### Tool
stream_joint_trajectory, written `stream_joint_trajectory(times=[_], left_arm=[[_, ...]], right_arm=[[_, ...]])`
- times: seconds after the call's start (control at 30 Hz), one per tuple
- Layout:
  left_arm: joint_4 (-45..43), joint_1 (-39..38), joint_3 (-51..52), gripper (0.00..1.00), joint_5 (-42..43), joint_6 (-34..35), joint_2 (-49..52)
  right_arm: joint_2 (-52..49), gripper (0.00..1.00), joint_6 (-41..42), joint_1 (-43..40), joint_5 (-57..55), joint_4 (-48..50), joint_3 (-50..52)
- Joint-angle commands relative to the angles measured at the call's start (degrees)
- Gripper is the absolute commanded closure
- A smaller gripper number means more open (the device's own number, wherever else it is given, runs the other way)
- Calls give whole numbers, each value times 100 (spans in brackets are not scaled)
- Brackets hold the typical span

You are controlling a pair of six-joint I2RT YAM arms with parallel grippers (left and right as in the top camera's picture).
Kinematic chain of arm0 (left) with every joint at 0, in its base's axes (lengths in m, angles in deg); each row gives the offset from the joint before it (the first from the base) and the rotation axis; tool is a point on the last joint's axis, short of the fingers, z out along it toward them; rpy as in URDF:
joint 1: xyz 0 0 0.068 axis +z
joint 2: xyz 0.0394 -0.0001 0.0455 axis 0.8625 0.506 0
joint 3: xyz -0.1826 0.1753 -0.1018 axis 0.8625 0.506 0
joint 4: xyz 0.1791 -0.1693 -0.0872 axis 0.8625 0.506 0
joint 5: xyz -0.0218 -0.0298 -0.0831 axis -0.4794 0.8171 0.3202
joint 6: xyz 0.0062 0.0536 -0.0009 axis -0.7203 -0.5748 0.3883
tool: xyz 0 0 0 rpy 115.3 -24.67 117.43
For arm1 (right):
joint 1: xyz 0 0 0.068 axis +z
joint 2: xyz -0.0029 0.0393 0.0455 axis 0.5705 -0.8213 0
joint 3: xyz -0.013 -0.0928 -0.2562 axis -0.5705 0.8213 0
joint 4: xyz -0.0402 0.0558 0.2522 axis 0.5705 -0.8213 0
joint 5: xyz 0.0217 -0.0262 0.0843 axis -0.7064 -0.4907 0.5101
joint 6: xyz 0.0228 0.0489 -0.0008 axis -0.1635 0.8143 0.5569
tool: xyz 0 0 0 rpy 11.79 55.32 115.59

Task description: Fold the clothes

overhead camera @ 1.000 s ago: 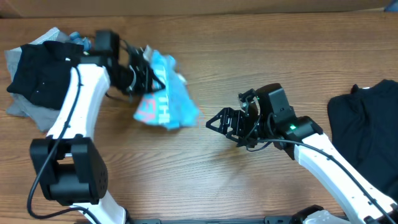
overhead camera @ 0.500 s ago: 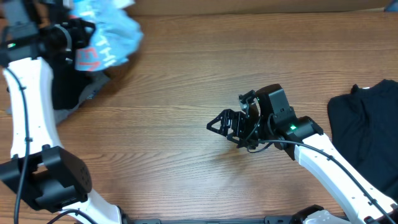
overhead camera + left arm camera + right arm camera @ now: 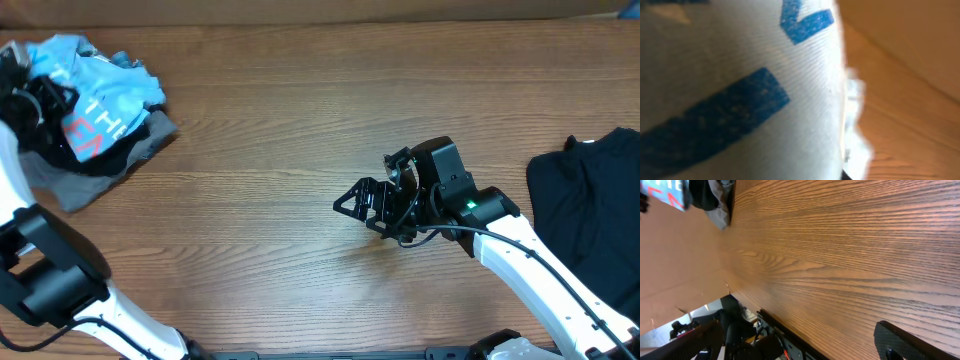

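Note:
The light blue T-shirt (image 3: 105,85), with pink and blue lettering showing, is bunched on a pile of black cloth (image 3: 50,150) and grey cloth (image 3: 80,185) at the table's far left. My left gripper (image 3: 45,100) is buried in the shirt and appears shut on it; its fingers are hidden. The left wrist view is filled with the shirt's pale cloth and blue letters (image 3: 740,90). My right gripper (image 3: 352,200) is open and empty, low over the middle of the table. Both of its fingers (image 3: 910,342) show in the right wrist view.
A black garment (image 3: 590,210) lies spread at the right edge of the wooden table (image 3: 280,150). The right wrist view shows the pile far off (image 3: 710,197) and the table's near edge (image 3: 790,330).
My left arm has swung the blue T-shirt from the table's left middle up and over to the far-left pile. The right arm has not moved.

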Motion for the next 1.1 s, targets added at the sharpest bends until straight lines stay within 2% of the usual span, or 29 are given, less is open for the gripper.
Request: stream_joint_trajectory(times=[0.0,0.17,0.2,0.23,0.43,0.57,0.7,0.8,0.9,1.07], left_arm=[[70,319,-155,75,-166,-46,-72],[363,774,-173,36,278,-42,-166],[398,848,-175,25,492,-39,-210],[472,944,-177,2,717,-20,-293],[796,1209,-177,0,431,275,-901],[870,1165,-177,0,640,358,-1532],[1180,748,-177,0,968,-234,-2249],[1659,66,-177,0,848,-837,-2778],[2385,-1038,-177,0,-39,-1235,-3333],[3136,-2997,-177,0,-1563,-1115,-3956]], right_arm=[[63,0,-46,-26,0,9,-76],[63,0,-46,-26,42,9,-76],[63,0,-48,-26,63,9,-76],[63,0,-50,-26,90,9,-76],[63,0,-136,-26,208,7,-76],[66,0,-413,-28,52,20,-79],[208,0,-640,-28,-354,81,-129],[498,0,-922,-26,-868,52,-319],[942,0,-1174,-28,-1670,-98,-634],[1543,0,-1912,-28,-2863,-409,-1215]])
